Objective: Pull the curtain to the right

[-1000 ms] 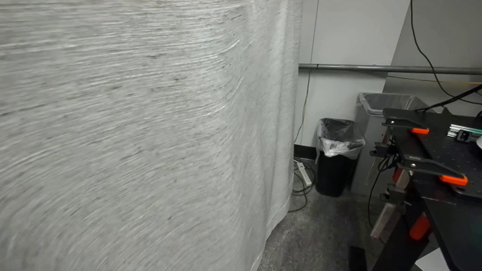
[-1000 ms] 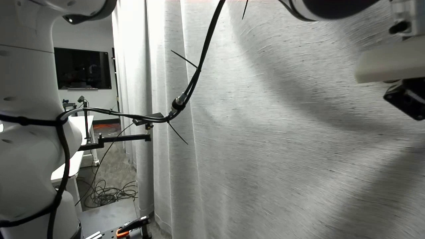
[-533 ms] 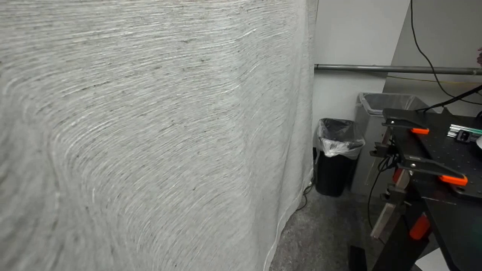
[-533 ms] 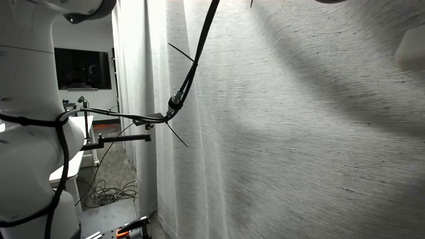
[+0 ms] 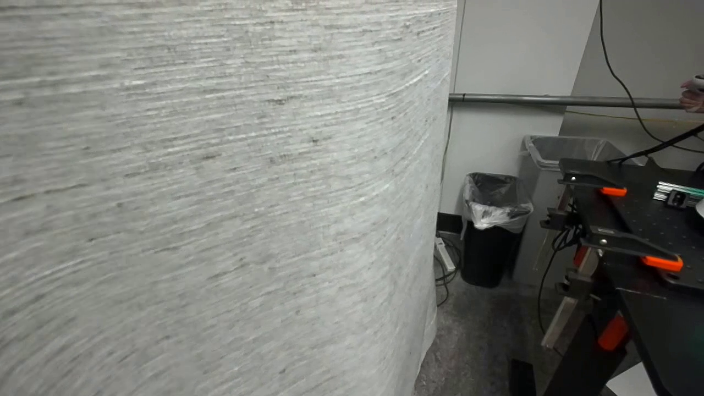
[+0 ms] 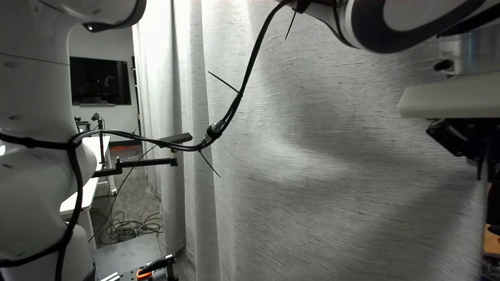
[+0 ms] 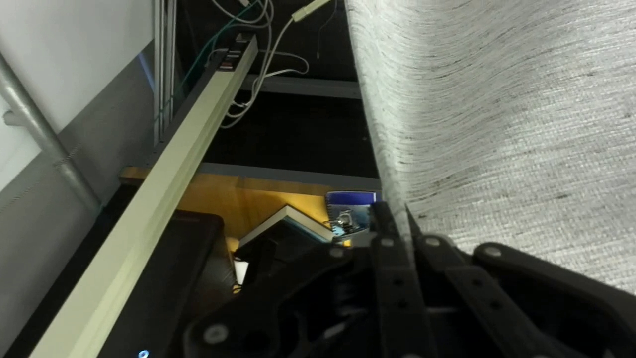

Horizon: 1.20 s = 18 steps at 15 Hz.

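The curtain, a huge light-grey woven drape, fills the left and middle of an exterior view. It also spans most of an exterior view beside the arm, with broad folds. In the wrist view the curtain hangs on the right, with its free edge running down between the fingers. My gripper is shut on this edge. The gripper is partly in view at the right border of an exterior view, with the curtain's edge hanging below it. The gripper does not show in the exterior view with the bins.
A black bin and a grey bin stand past the curtain's edge. A black table with orange-tipped clamps is at the right. A long pale bar, a notebook and cables show in the wrist view. The arm's cable hangs before the curtain.
The arm rose mostly out of view half a second ago and is now back, lower and farther left. The curtain's edge swung right, then partly back left. A pinkish shape appeared at the right border.
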Available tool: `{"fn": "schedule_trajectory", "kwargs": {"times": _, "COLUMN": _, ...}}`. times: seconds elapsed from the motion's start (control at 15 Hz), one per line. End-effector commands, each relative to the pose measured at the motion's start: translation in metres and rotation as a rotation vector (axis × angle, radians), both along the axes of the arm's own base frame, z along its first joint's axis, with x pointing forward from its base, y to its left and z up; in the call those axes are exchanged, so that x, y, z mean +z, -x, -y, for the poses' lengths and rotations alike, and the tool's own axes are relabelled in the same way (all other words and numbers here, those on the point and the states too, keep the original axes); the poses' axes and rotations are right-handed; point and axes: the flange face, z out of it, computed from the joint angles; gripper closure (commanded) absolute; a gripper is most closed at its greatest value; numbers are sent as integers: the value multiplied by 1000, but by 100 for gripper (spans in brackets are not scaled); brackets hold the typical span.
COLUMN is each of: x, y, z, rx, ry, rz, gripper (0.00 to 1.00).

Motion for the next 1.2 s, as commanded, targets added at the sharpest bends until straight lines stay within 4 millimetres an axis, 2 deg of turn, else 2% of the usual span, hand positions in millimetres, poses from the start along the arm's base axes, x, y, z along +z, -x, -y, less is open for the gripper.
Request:
{"fn": "schedule_trajectory", "kwargs": {"times": 0.0, "x": -23, "y": -21, "z": -33, "rx": 36, "ry": -38, "rz": -30, "gripper": 99}}
{"fn": "schedule_trajectory", "kwargs": {"times": 0.2, "x": -44, "y": -32, "z": -46, "rx": 52, "ry": -53, "rz": -61, "gripper": 99}}
{"fn": "schedule_trajectory", "kwargs": {"times": 0.47, "x": -44, "y": -24, "z": -20, "rx": -8, "ry": -42, "rz": -62, "gripper": 99}}
{"fn": "schedule_trajectory", "kwargs": {"times": 0.67, "x": -36, "y": -3, "z": 12, "rx": -72, "ry": -34, "rz": -53, "gripper": 99}}
{"fn": "schedule_trajectory", "kwargs": {"times": 0.87, "x": -33, "y": 14, "z": 36, "rx": -124, "ry": -29, "rz": -49, "gripper": 99}}
{"fn": "schedule_trajectory", "kwargs": {"times": 1.0, "x": -33, "y": 19, "z": 39, "rx": -134, "ry": -26, "rz": -46, "gripper": 99}}
{"fn": "schedule_trajectory", "kwargs": {"times": 1.13, "x": -34, "y": 16, "z": 31, "rx": -122, "ry": -34, "rz": -43, "gripper": 99}}
